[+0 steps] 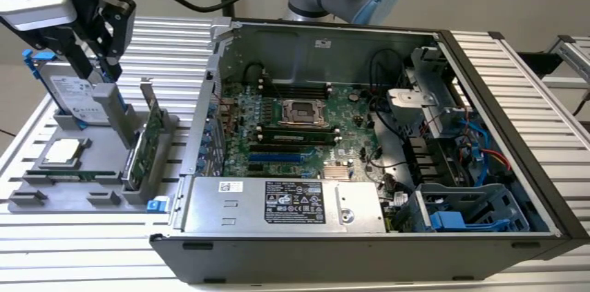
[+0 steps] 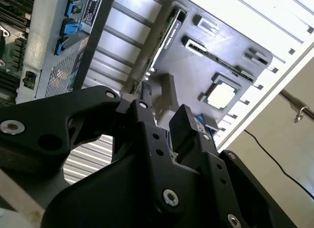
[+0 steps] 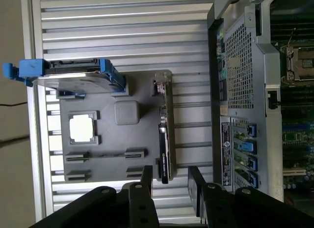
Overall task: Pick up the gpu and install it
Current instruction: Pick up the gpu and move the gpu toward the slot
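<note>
The gpu (image 1: 146,141) is a green card standing on edge in a slot of the grey holder (image 1: 55,199), its silver bracket pointing up. In the first wrist view the gpu (image 3: 164,139) shows edge-on as a thin dark strip, and in the second wrist view the gpu (image 2: 166,35) lies along the holder's side. My gripper (image 1: 101,67) hangs above the holder, higher than the card and toward the exterior view's left. Its fingers (image 3: 146,181) stand apart around bare air, so the gripper (image 3: 170,185) (image 2: 162,124) is open and holds nothing.
An open computer case (image 1: 516,133) with its motherboard (image 1: 286,133) lies to the exterior view's right of the holder. The holder also carries a blue-framed hard drive (image 1: 74,95), a processor chip (image 1: 63,152) and a memory stick (image 1: 74,175). Everything rests on a ribbed metal table (image 1: 55,250).
</note>
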Controlling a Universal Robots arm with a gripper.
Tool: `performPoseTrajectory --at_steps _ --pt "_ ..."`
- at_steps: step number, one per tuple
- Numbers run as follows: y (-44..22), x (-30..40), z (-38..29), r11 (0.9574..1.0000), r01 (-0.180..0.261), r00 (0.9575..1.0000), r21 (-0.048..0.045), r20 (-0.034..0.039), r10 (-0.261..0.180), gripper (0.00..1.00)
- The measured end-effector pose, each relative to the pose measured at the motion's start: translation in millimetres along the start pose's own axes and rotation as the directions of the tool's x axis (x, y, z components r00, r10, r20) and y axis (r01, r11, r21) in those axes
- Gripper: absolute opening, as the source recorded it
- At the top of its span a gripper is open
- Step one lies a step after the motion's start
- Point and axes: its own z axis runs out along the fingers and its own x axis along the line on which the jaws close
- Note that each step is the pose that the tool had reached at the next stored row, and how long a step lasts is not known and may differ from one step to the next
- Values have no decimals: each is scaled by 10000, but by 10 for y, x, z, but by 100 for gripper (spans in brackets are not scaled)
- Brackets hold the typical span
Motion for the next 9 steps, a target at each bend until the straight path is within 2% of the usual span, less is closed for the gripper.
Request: performPoseTrajectory --at_steps 9 --pt "-2 0 35 10000 0 10000 -1 1 0 100"
